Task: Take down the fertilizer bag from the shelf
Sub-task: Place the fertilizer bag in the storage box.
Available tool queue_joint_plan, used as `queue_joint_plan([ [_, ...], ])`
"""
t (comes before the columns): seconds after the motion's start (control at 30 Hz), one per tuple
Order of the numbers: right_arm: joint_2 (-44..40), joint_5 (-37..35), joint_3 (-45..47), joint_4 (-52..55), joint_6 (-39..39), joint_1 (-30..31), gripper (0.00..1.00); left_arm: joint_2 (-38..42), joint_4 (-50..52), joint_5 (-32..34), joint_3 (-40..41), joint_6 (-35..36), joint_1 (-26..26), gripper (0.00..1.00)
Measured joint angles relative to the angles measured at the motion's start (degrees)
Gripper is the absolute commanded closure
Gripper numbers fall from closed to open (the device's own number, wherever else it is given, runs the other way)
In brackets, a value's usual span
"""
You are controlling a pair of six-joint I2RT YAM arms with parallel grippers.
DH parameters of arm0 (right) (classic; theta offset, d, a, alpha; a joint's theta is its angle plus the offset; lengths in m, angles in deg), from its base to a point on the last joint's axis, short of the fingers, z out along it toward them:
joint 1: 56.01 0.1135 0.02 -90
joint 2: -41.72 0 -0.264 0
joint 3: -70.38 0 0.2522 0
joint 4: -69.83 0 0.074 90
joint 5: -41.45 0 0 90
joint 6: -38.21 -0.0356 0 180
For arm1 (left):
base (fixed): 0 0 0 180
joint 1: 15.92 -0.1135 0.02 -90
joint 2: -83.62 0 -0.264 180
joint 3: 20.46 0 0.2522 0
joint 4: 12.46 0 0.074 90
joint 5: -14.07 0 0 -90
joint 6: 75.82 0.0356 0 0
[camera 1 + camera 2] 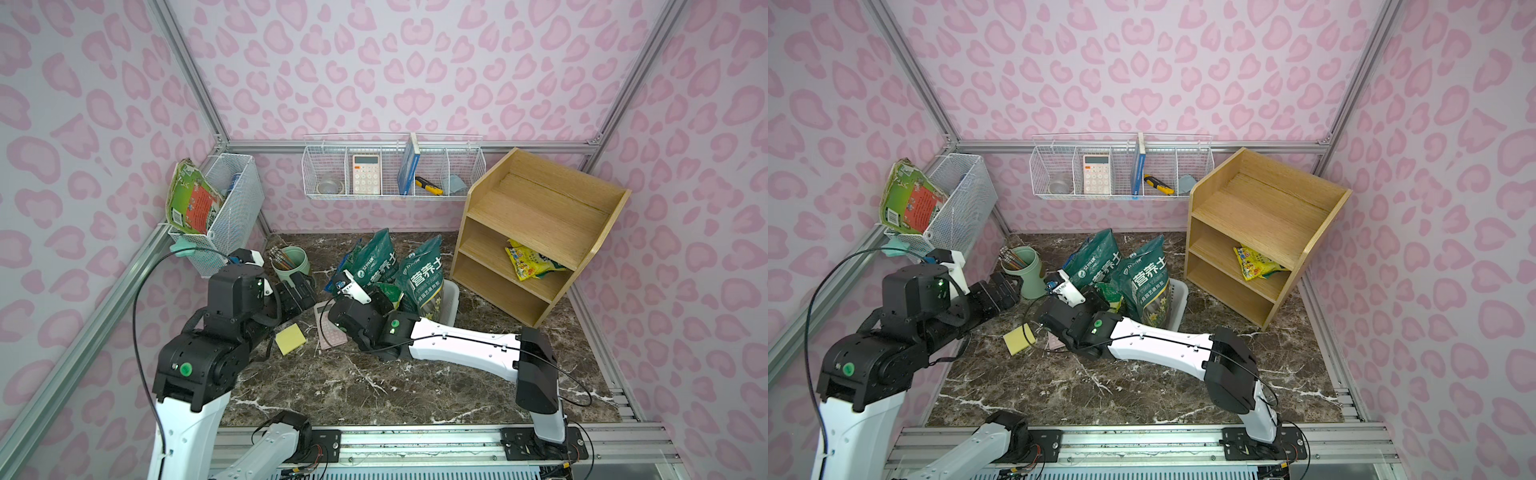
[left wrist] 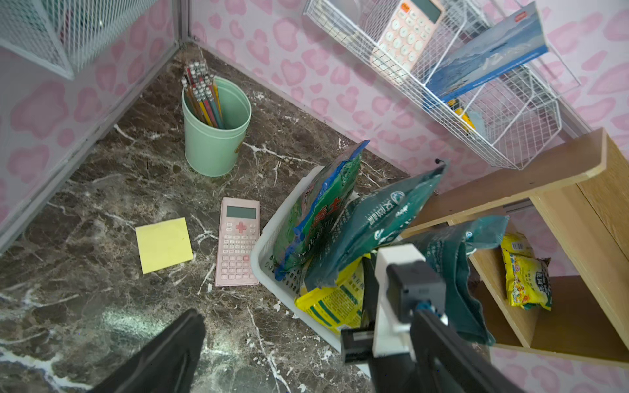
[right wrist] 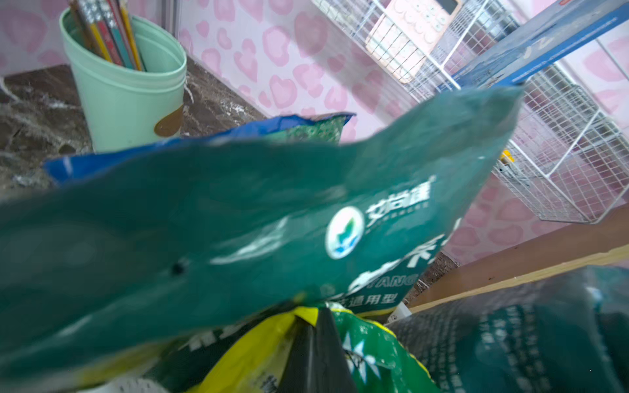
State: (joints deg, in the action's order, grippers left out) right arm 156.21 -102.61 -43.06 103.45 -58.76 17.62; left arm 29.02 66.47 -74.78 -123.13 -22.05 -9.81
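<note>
A: Black left gripper?
B: Jaws wide, nothing between them, near left, just short of green cup.
A: Right gripper?
B: Closed, tips in white basket against yellow-green bag; grip unclear.
A: Fertilizer bag?
B: Far right, lying on shelf, middle tier.

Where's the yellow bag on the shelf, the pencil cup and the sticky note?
yellow bag (image 1: 530,264): in a top view, middle of its printed front.
pencil cup (image 2: 214,143): left wrist view, its green side.
sticky note (image 2: 164,245): left wrist view, centre of its top.
</note>
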Motion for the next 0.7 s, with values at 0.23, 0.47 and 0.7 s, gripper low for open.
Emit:
queue_joint_plan([
  [0.23, 0.31, 0.76, 6.47, -4.85, 0.15, 0.00, 1.00, -0.57, -6.62, -12.63, 11.30, -1.57, -8.72, 0.14],
  [0.47, -1.95, 7.08, 6.58, -6.32, -0.92, -4.17, 1.00, 11.32, -11.74, -21.49, 25.44, -6.45, -8.96, 1.00],
  [0.7, -3.69, 13.99, 2.10, -4.44, -2.36, -4.61, 1.00, 14.29, -20.28, -36.17, 42.07, -14.84, -8.11, 1.00],
])
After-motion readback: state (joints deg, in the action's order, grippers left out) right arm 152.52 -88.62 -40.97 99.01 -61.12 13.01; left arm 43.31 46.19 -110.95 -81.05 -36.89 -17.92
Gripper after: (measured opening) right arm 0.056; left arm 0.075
